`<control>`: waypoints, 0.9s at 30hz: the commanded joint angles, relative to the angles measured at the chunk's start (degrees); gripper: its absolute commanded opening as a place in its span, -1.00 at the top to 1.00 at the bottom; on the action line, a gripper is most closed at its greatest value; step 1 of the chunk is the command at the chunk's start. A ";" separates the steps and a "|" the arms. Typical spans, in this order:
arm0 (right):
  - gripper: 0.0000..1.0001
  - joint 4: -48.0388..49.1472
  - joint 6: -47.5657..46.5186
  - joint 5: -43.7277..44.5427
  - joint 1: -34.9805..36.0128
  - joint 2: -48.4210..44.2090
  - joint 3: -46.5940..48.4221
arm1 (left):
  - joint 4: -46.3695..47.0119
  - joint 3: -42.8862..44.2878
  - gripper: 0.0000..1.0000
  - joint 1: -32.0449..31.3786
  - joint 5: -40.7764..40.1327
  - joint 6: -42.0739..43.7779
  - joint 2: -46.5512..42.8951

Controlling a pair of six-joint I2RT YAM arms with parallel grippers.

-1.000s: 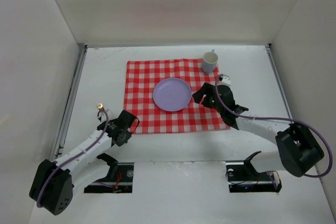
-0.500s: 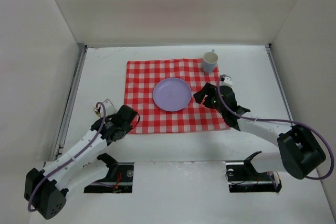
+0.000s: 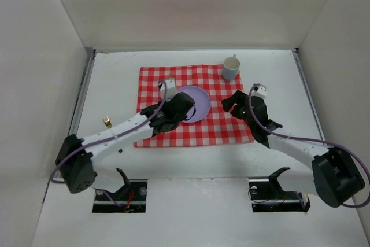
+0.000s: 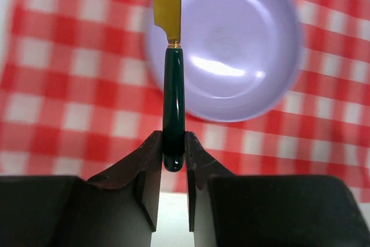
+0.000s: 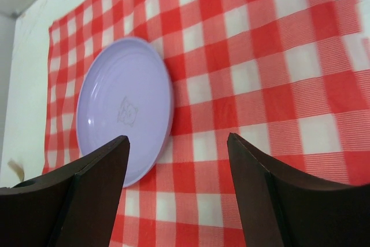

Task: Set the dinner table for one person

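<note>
**Work surface.** The dinner table [image 3: 115,79] is the matte white top that fills the floor of the white-walled enclosure. A thin metal rail [image 3: 81,102] runs along its left edge and a second rail [image 3: 306,91] along its right edge. Both arm bases sit at its near edge.

**Items on the table.**
- A red-and-white checked cloth [image 3: 196,134] lies flat at the centre.
- A lavender plate [image 3: 201,98] sits on the cloth, roughly in the middle.
- A pale mug [image 3: 230,67] stands upright at the far right corner of the cloth.
- A small gold-coloured object [image 3: 107,121] lies on the bare table, left of the cloth. Its type cannot be identified.

**Left arm.** The left gripper [image 3: 184,111] reaches over the near left part of the plate. In the wrist view, its jaws are pressed onto the end of the dark green handle of a knife [image 4: 173,102]. The gold blade points away from the gripper and extends over the left portion of the plate.

**Right arm.** The right gripper [image 3: 232,105] is above the cloth, just right of the plate. Its fingers [image 5: 92,189] are spread apart with nothing between them.
</note>
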 commanded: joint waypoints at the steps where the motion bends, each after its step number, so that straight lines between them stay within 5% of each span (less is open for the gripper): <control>1: -0.49 0.51 1.81 8.01 -2.40 -2.43 -1.03 | 14.80 7.36 0.96 -3.26 4.39 6.97 7.94; 16: -0.48 -4.87 6.48 13.48 -8.83 -10.25 -4.55 | 26.86 26.97 0.96 -7.49 11.95 1.87 38.53; 27: -0.48 -3.02 6.56 11.55 -9.35 -7.70 -4.64 | 26.95 27.95 0.96 -6.96 13.19 -4.27 43.47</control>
